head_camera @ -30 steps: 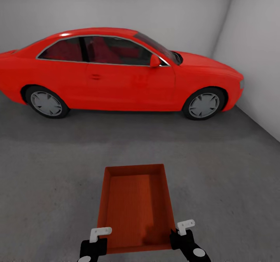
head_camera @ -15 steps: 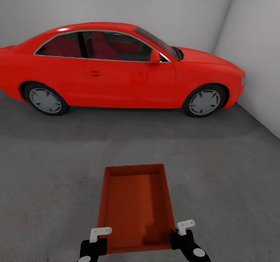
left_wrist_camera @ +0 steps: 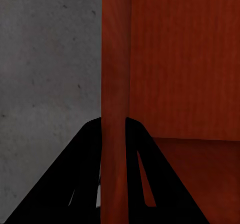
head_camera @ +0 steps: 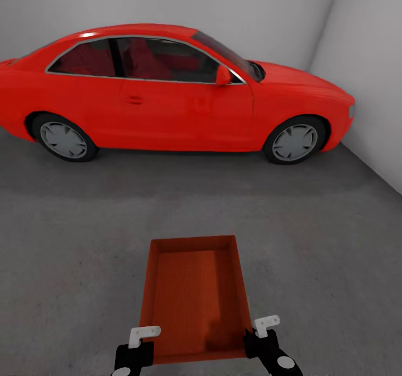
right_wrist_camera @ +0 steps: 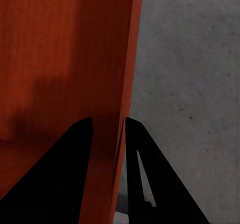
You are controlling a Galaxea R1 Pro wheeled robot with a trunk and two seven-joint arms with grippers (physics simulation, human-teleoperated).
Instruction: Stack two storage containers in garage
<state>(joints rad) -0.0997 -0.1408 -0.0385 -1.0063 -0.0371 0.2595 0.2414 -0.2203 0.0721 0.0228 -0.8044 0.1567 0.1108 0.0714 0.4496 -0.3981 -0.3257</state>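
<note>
One orange-red storage container (head_camera: 192, 295) is held out in front of me over the dark grey concrete floor (head_camera: 324, 264) of the garage, its open top and ribbed base facing up. My left gripper (head_camera: 139, 345) is shut on its near left wall, and my right gripper (head_camera: 258, 337) is shut on its near right wall. In the left wrist view the thin wall (left_wrist_camera: 114, 84) runs between the fingers of the left gripper (left_wrist_camera: 114, 129). The right wrist view shows the other wall (right_wrist_camera: 122, 59) pinched in the right gripper (right_wrist_camera: 109, 126). The second container is out of view.
A large glossy red car (head_camera: 167, 97) stands side-on across the room ahead. White walls (head_camera: 368, 58) close the back and the right side. Open concrete lies between the car and the held container.
The whole picture has shifted slightly, with the car sitting a little higher and nearer, so the camera has moved. The container and both grippers keep their places in the view.
</note>
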